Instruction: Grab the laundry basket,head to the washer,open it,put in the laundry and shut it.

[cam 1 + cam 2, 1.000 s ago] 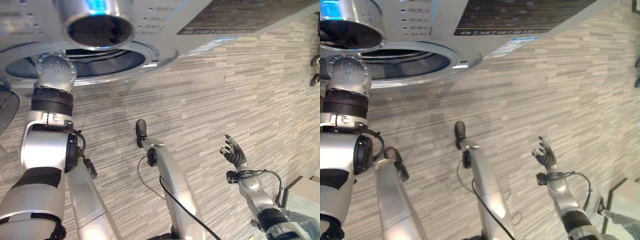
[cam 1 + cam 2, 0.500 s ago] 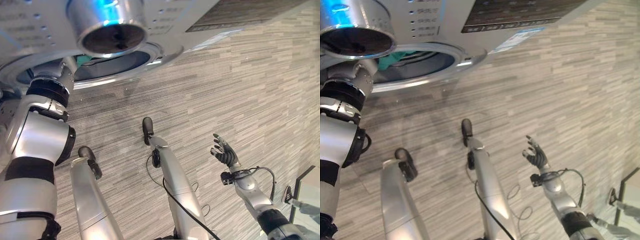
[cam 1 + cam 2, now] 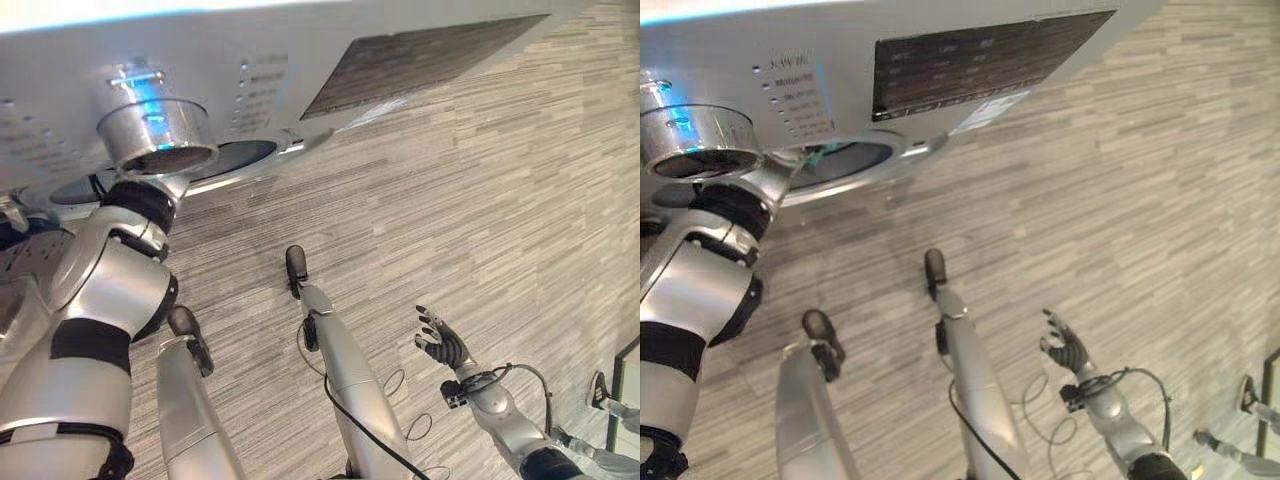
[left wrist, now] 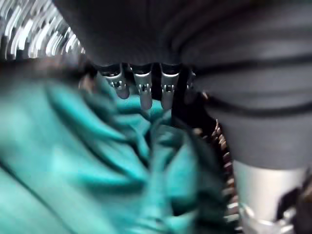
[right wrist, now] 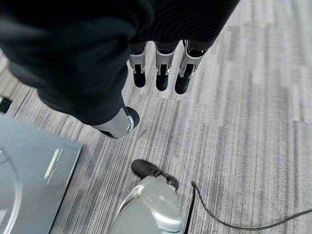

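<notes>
The left arm has pushed deeper into the washer (image 3: 300,70), where the left hand (image 4: 141,85) sits against teal laundry (image 4: 97,165) in the drum with fingers (image 4: 142,92) whose grip I cannot tell, while the right hand (image 3: 440,345) hangs open over the floor (image 3: 480,200).

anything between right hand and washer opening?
Bare grey striped floor, judging by the right eye view. The right hand hangs open, holding nothing. The washer opening shows teal laundry.
</notes>
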Robot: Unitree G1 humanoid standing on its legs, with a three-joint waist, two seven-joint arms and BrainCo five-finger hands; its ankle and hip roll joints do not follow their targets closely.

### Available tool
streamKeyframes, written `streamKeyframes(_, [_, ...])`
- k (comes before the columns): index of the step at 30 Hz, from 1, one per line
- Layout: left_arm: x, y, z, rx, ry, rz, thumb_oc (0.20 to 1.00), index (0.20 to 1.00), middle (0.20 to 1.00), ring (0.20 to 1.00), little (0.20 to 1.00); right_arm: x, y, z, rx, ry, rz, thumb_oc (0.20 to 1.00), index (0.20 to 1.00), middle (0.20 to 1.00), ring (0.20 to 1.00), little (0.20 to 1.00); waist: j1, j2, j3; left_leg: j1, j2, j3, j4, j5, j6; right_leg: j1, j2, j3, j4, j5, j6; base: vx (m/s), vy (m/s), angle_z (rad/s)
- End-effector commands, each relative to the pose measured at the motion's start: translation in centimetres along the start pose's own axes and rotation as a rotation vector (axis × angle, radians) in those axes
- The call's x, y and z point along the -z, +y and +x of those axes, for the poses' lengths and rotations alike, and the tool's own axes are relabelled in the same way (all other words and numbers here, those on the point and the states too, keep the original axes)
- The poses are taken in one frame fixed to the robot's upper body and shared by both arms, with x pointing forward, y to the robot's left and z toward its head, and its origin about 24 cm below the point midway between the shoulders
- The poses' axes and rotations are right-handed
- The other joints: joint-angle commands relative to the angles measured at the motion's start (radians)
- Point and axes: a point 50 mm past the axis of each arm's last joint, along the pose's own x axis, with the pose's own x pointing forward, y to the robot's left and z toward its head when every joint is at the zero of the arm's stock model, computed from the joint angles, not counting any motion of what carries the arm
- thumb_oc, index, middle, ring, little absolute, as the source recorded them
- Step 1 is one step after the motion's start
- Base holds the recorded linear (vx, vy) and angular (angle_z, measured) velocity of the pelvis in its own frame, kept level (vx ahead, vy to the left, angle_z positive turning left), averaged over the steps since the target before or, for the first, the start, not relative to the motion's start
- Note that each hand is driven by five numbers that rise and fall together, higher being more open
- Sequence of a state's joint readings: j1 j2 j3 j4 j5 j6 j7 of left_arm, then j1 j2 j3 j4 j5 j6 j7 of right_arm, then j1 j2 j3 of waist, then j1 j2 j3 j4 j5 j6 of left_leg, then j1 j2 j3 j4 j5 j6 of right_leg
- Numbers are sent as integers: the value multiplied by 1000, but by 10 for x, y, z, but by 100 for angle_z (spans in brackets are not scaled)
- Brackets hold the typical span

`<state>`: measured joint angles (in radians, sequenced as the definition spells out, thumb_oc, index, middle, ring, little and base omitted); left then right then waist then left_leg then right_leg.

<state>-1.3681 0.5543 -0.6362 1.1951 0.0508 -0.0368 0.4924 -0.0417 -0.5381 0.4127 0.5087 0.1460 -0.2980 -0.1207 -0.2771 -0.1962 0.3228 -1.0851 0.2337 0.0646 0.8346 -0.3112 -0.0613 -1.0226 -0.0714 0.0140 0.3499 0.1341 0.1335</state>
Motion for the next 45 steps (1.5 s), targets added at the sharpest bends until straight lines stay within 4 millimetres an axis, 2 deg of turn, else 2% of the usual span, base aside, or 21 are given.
streamKeyframes(1, [-8, 20, 7, -160, -36, 61, 1000, 1000, 1000, 1000, 1000, 9, -23, -6, 114, 11, -51, 1000, 1000, 1000, 1000, 1000, -16, 21, 22, 73, -20, -78, -176, 135, -34, 24, -63, -79, 100, -107, 23, -29, -50, 27])
streamKeyframes(5, [26, 4, -8, -139, 53, 137, 1000, 1000, 1000, 1000, 1000, 6, -23, -7, 124, -10, -44, 1000, 1000, 1000, 1000, 1000, -5, 26, 24, 89, -33, -84, -218, 161, -40, 41, -77, -89, 91, -102, 26, -44, -67, 29])
streamKeyframes(6, [42, -3, -14, -119, 184, -34, 1000, 1000, 1000, 1000, 1000, 9, -20, -7, 129, 9, -30, 1000, 1000, 1000, 1000, 1000, 1, 22, 29, 80, -35, -88, -207, 169, -43, 35, -80, -97, 105, -109, 21, -42, -62, 19])
streamKeyframes(9, [46, -2, -15, -129, 209, -65, 1000, 1000, 1000, 1000, 1000, 11, -18, -8, 132, 22, -23, 1000, 1000, 1000, 1000, 1000, 1, 22, 26, 69, -36, -96, -200, 171, -44, 29, -80, -99, 113, -113, 19, -23, -42, 12])
streamKeyframes(10, [66, -7, -24, -129, 305, -162, 1000, 1000, 1000, 1000, 1000, 12, -15, -9, 129, 24, -15, 1000, 1000, 1000, 1000, 1000, 7, 23, 23, 56, -35, -102, -198, 174, -45, 21, -83, -104, 120, -114, 19, -27, -50, 10])
streamKeyframes(15, [65, -29, -46, -165, 241, -184, 1000, 1000, 1000, 1000, 1000, 21, -9, -12, 146, 59, -1, 1000, 1000, 1000, 1000, 1000, 40, 39, 31, 54, -48, -110, -236, 194, -45, 30, -96, -125, 107, -109, 18, -19, -35, 16])
streamKeyframes(18, [63, -76, -108, -66, 161, -271, 1000, 1000, 1000, 1000, 1000, 33, -4, -12, 231, 130, 65, 1000, 1000, 1000, 1000, 1000, 102, 70, 51, 104, -83, -115, -269, 202, -32, 73, -111, -138, 124, -133, 12, 10, -42, 10])
streamKeyframes(21, [79, -103, -155, 57, 218, -312, 1000, 1000, 1000, 1000, 1000, 43, -5, -12, 280, 200, 110, 1000, 1000, 1000, 1000, 1000, 139, 88, 62, 195, -111, -116, -316, 213, -23, 147, -123, -146, 129, -152, 6, -6, 7, 33])
streamKeyframes(22, [86, -112, -176, 160, 214, -296, 1000, 1000, 1000, 1000, 1000, 54, -7, -15, 365, 265, 336, 1000, 1000, 1000, 1000, 1000, 164, 104, 78, 259, -130, -123, -336, 224, -20, 208, -134, -163, 140, -170, 3, -78, 29, 54])
streamKeyframes(23, [87, -115, -187, 203, 217, -310, 1000, 1000, 1000, 1000, 1000, 56, -12, -16, 451, 256, 547, 1000, 1000, 1000, 1000, 1000, 174, 111, 93, 291, -144, -127, -366, 264, -12, 238, -142, -175, 133, -151, -7, -75, 25, 38])
streamKeyframes(25, [89, -117, -198, 250, 216, -318, 1000, 1000, 1000, 1000, 1000, 56, -15, -17, 505, 241, 683, 1000, 1000, 1000, 1000, 1000, 187, 126, 110, 338, -158, -135, -380, 272, -10, 279, -148, -180, 153, -167, -12, -9, -31, 40])
streamKeyframes(27, [84, -121, -205, 327, 159, -303, 1000, 1000, 1000, 1000, 1000, 55, -13, -18, 468, 247, 623, 1000, 1000, 1000, 1000, 1000, 180, 147, 147, 414, -188, -180, -410, 291, -6, 355, -136, -157, 212, -223, -30, 9, -136, 72])
streamKeyframes(28, [91, -120, -214, 364, 168, -309, 1000, 1000, 1000, 1000, 1000, 54, -9, -17, 441, 256, 571, 1000, 1000, 1000, 1000, 1000, 181, 157, 164, 484, -186, -205, -452, 320, -12, 435, -96, -140, 221, -269, -51, -42, -106, 106])
streamKeyframes(31, [100, -118, -224, 385, 201, -325, 1000, 1000, 1000, 1000, 1000, 63, -8, -19, 431, 305, 545, 1000, 1000, 1000, 1000, 1000, 203, 164, 158, 534, -167, -236, -497, 357, -20, 501, -71, -182, 188, -278, -72, -58, -157, 70])
streamKeyframes(35, [82, -80, -204, 273, -8, -298, 1000, 1000, 1000, 1000, 1000, 90, -18, -40, 457, 435, 453, 1000, 1000, 1000, 1000, 1000, 224, 163, 133, 586, -189, -288, -503, 370, -31, 627, -72, -253, 75, -262, -65, -20, -94, 24])
streamKeyframes(36, [76, -63, -193, 223, -82, -275, 1000, 1000, 1000, 1000, 1000, 106, -21, -56, 490, 522, 455, 1000, 1000, 1000, 1000, 1000, 218, 157, 112, 628, -173, -260, -447, 301, -15, 654, -111, -267, 52, -238, -60, -31, 70, 54])
streamKeyframes(38, [73, -47, -184, 165, -132, -249, 1000, 1000, 1000, 1000, 1000, 115, -24, -65, 507, 571, 456, 1000, 1000, 1000, 1000, 1000, 213, 149, 104, 649, -144, -262, -392, 252, -7, 664, -129, -259, 44, -230, -57, -30, 149, 55])
streamKeyframes(40, [73, -13, -170, 41, -195, -198, 1000, 1000, 1000, 1000, 1000, 132, -18, -84, 525, 679, 510, 1000, 1000, 1000, 1000, 1000, 221, 150, 78, 728, -98, -365, -334, 238, -11, 685, -155, -220, 33, -210, -39, 39, 378, 7])
streamKeyframes(42, [75, -4, -167, 3, -198, -194, 1000, 1000, 1000, 1000, 1000, 136, -17, -88, 528, 704, 526, 1000, 1000, 1000, 1000, 1000, 212, 149, 70, 754, -80, -372, -359, 246, -18, 693, -165, -205, 19, -192, -28, 42, 295, -20])
streamKeyframes(44, [76, 16, -161, -74, -227, -175, 1000, 1000, 1000, 1000, 1000, 142, -17, -97, 523, 745, 537, 1000, 1000, 1000, 1000, 1000, 194, 165, 44, 792, -80, -281, -391, 142, -31, 714, -212, -156, -38, -133, 15, 60, 417, -5])
streamKeyframes(45, [76, 16, -162, -74, -227, -174, 1000, 1000, 1000, 1000, 1000, 142, -17, -97, 522, 745, 536, 1000, 1000, 1000, 1000, 1000, 197, 163, 44, 793, -82, -276, -388, 140, -28, 715, -214, -151, -42, -129, 18, 8, 433, -16])
